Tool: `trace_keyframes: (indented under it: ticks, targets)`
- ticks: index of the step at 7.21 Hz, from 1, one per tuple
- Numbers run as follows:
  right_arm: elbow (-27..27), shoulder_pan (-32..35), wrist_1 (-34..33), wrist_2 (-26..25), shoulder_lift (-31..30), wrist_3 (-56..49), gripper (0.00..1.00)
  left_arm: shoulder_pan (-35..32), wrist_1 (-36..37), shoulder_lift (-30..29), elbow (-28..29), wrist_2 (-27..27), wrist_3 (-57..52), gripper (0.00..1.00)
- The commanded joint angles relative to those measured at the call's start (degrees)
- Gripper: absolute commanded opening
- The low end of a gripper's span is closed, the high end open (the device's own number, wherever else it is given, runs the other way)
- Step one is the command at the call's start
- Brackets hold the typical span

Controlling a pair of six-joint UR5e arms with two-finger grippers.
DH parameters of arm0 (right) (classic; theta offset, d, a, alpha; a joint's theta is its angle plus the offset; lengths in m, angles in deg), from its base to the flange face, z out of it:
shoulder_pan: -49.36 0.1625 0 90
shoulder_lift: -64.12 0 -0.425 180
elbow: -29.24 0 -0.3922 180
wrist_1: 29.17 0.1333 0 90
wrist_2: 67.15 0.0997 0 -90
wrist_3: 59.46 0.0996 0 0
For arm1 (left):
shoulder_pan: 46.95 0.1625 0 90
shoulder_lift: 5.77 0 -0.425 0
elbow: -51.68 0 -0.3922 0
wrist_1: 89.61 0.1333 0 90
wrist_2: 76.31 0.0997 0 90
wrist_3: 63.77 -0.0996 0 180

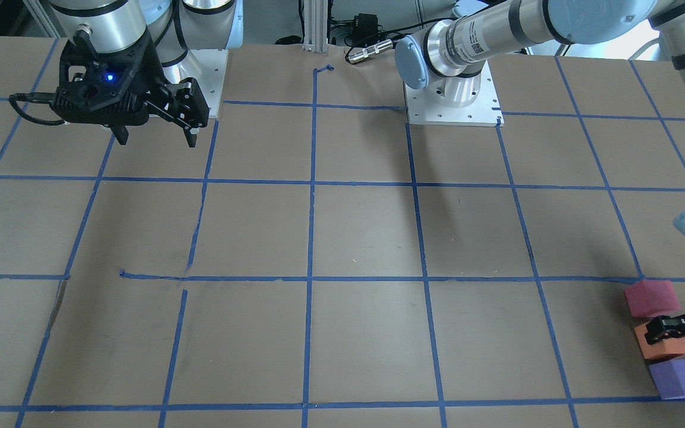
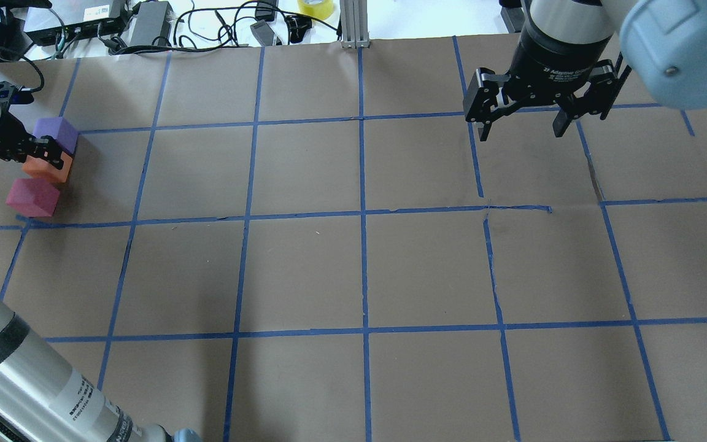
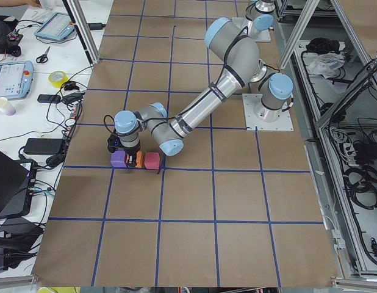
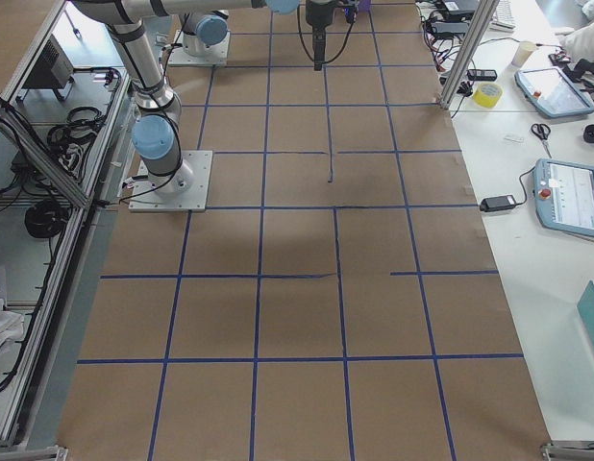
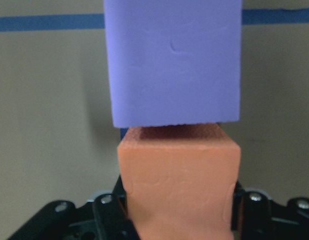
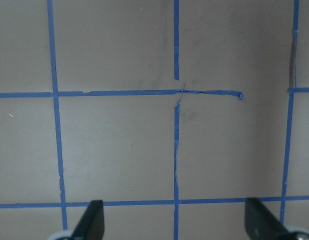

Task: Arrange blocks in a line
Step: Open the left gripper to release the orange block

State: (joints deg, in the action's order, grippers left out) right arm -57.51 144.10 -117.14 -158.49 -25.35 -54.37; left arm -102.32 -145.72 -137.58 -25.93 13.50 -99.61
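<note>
Three foam blocks lie in a row at the table's far left edge: purple (image 2: pixel 56 133), orange (image 2: pixel 51 168) and pinkish-red (image 2: pixel 32 197). My left gripper (image 2: pixel 43 158) is low over the row, shut on the orange block (image 5: pixel 179 180) with a finger on each side. In the left wrist view the purple block (image 5: pixel 174 60) touches the orange one's far face. In the front view the order is pinkish-red (image 1: pixel 651 297), orange (image 1: pixel 666 345), purple (image 1: pixel 681 378). My right gripper (image 2: pixel 519 126) hangs open and empty above the table's far right part, well away from the blocks.
The table (image 2: pixel 359 270) is brown paper with a blue tape grid. Cables and power supplies (image 2: pixel 145 21) lie beyond its far edge. The two arm bases (image 1: pixel 452 101) stand at the robot's side. The right wrist view shows only the taped table (image 6: pixel 119 145).
</note>
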Motion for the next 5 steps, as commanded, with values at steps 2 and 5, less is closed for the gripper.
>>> trace_keyframes:
  ticks: [2, 5]
  targets:
    - [0.0, 0.0, 0.08, -0.06, 0.0, 0.0, 1.0, 0.0, 0.56, 0.07, 0.09, 0.27, -0.29, 0.0]
    - [0.0, 0.0, 0.08, -0.06, 0.0, 0.0, 1.0, 0.0, 0.56, 0.07, -0.17, 0.19, -0.2, 0.99]
